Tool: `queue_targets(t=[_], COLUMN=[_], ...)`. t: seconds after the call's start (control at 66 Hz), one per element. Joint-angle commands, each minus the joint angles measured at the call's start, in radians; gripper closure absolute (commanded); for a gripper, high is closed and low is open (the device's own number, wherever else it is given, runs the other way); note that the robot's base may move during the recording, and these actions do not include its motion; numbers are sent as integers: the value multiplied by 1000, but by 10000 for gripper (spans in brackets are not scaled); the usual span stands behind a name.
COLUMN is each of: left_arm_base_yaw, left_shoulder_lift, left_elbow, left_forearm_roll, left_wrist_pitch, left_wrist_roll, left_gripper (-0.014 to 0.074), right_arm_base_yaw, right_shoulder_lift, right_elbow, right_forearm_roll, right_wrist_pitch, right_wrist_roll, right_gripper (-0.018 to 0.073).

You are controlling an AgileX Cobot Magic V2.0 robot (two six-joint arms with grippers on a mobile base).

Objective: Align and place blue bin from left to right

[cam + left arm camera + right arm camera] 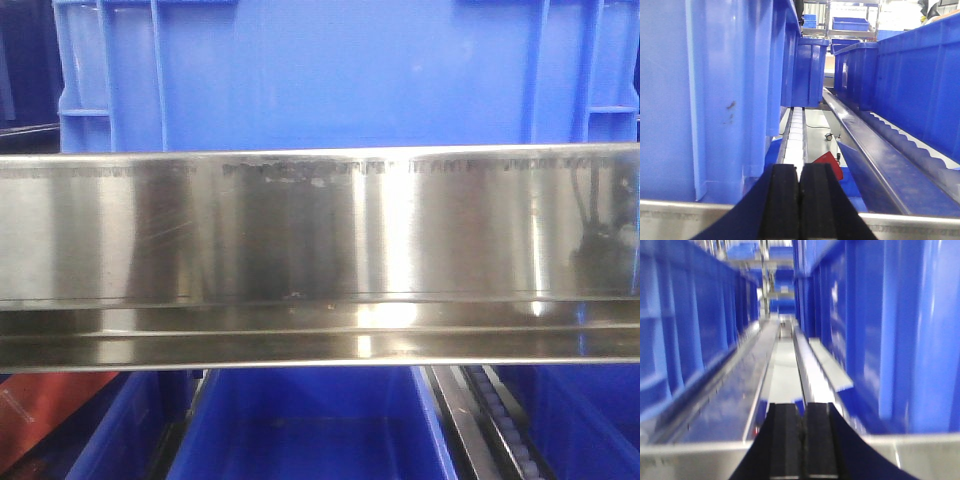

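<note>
The blue bin (340, 70) filled the upper part of the front view, standing on the rack behind a polished steel rail (320, 230) that crossed the whole width. In the left wrist view its ribbed side wall (705, 100) rose just beside the left end effector (800, 202); in the right wrist view the same kind of wall (890, 330) stood to the right of the right end effector (800, 442). So each arm sat at one flank of the bin, low by the rail.

Neighbouring bins (900, 85) lined the far side of each gap, and a white roller track (796, 135) ran away under the left side.

Both end effectors were pressed together, pads meeting, pinching nothing.

With closed pads the arms could probably only push. An uneven shove risked skewing the bin on the rollers, so that a corner rib jammed against the rail or a neighbouring bin. The rollers might also let it coast past the intended spot. The smooth wall offered little bite, so a pad could slide off and strike the steel edge. The right wrist view was blurred, which made clearance on that side hard to judge. Lower bins (320, 425) showed beneath the rail.
</note>
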Motion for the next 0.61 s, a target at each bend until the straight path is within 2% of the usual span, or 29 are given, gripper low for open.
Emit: queue_targets(t=[0.0,0.591], left_arm_base_yaw=[1,1], left_shoulder_lift=[-6,-6], left_elbow=[-3,-3], left_forearm_roll=[-6,-6], left_wrist_pitch=[-18,-18], left_wrist_roll=[0,0], left_gripper=[707,707], right_arm_base_yaw=[-7,-7], right_shoulder_lift=[-4,-4], right_elbow=[0,0], right_forearm_roll=[0,0], right_wrist_pitch=[-30,-25], right_wrist_roll=[-6,-6], right_gripper=[634,634])
